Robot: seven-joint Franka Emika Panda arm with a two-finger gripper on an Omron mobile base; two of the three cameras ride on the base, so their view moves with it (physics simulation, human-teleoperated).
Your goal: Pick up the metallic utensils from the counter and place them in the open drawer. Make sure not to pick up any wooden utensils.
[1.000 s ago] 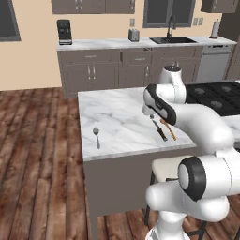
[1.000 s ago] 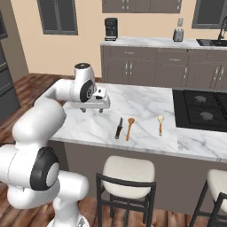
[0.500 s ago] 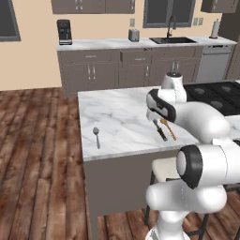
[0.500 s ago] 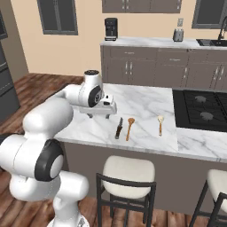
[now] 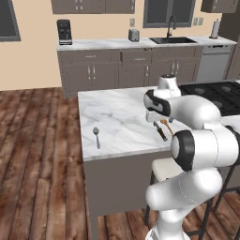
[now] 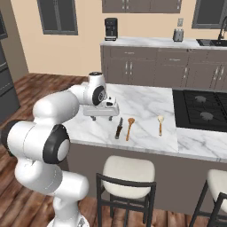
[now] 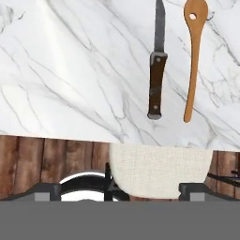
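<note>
A slim knife [image 7: 157,70] with a dark handle and grey blade lies on the white marble counter [image 6: 142,97], also visible as knife [image 6: 119,127] and knife [image 5: 160,131]. Right beside it lies the orange-brown wooden spoon [image 7: 194,56] [image 6: 129,128]. The small silver spoon [image 5: 96,136] rests alone near the island's left front corner. My gripper [image 6: 102,116] hovers open just above the counter, left of the knife and apart from it, holding nothing. In the hand view its fingertips [image 7: 44,190] stand wide apart. The open drawer is out of view.
A pale spoon [image 6: 160,124] lies right of the wooden one, near the black stovetop [image 6: 199,106]. A cream-seated stool [image 6: 128,170] stands below the counter's front edge. The back worktop carries a coffee machine [image 5: 64,32], a toaster [image 5: 133,34] and a sink.
My hand has come down and forward over the counter, closer to the knife. The knife and the spoons lie where they were.
</note>
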